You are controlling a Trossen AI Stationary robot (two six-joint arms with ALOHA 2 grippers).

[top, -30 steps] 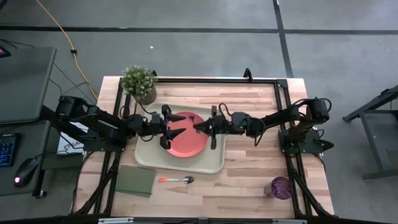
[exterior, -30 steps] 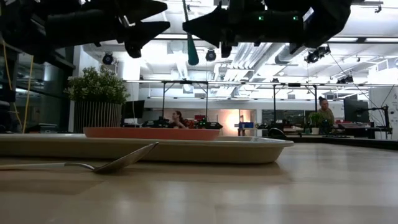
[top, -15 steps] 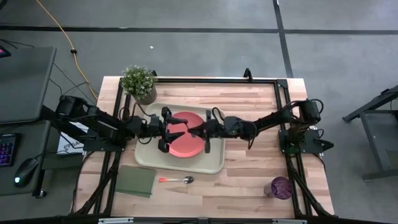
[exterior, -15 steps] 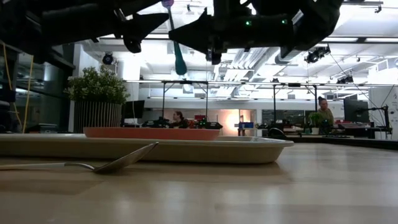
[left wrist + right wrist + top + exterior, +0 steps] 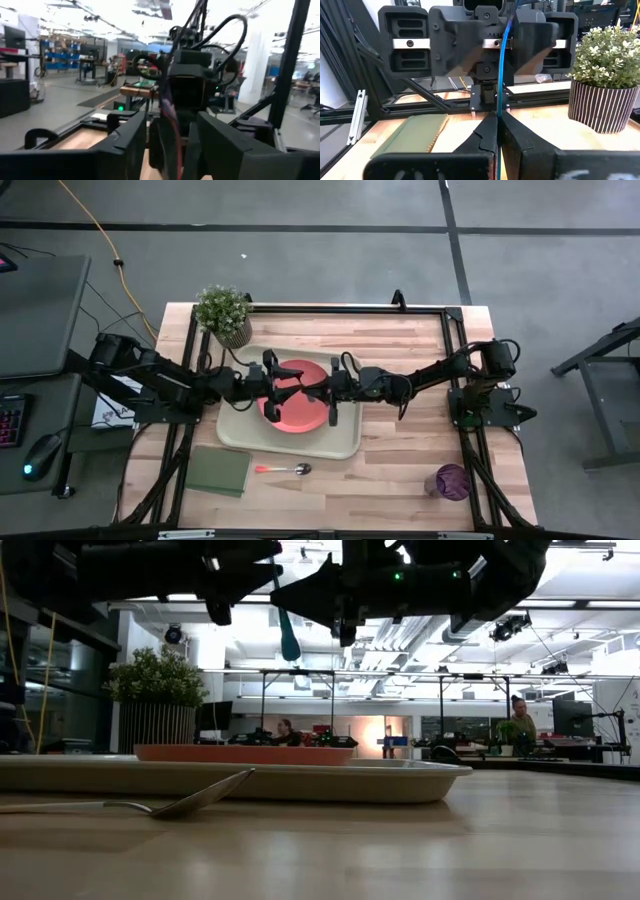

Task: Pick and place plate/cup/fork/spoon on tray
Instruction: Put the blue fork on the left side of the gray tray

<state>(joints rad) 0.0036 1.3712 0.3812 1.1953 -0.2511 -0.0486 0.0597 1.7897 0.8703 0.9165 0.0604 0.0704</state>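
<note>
My right gripper (image 5: 322, 391) is shut on the blue-handled fork (image 5: 503, 65) above the orange plate (image 5: 296, 418), which lies flat in the cream tray (image 5: 345, 442). My left gripper (image 5: 278, 386) faces it, open. Its fingers (image 5: 125, 145) stand on either side of the fork (image 5: 169, 107) and do not visibly touch it. The orange-handled spoon (image 5: 285, 469) lies on the table near the tray's near rim. The purple cup (image 5: 452, 480) stands at the near right. My right gripper pinches the fork's blue handle (image 5: 498, 111) between its two fingers. The fingers come level from the table's right side and lie across the fork. The fork stands about upright, clear of the plate, with its rounded handle end (image 5: 288, 645) hanging below the fingers.
A potted plant (image 5: 224, 312) stands at the tray's far left corner. A dark green pad (image 5: 218, 470) lies left of the spoon. A black frame runs along the table's far and side edges. People show in the room beyond.
My right gripper has carried the upright fork toward the table's left, over the plate, up to my left gripper. My left gripper has edged toward the right, so the fork now stands between its open fingers.
</note>
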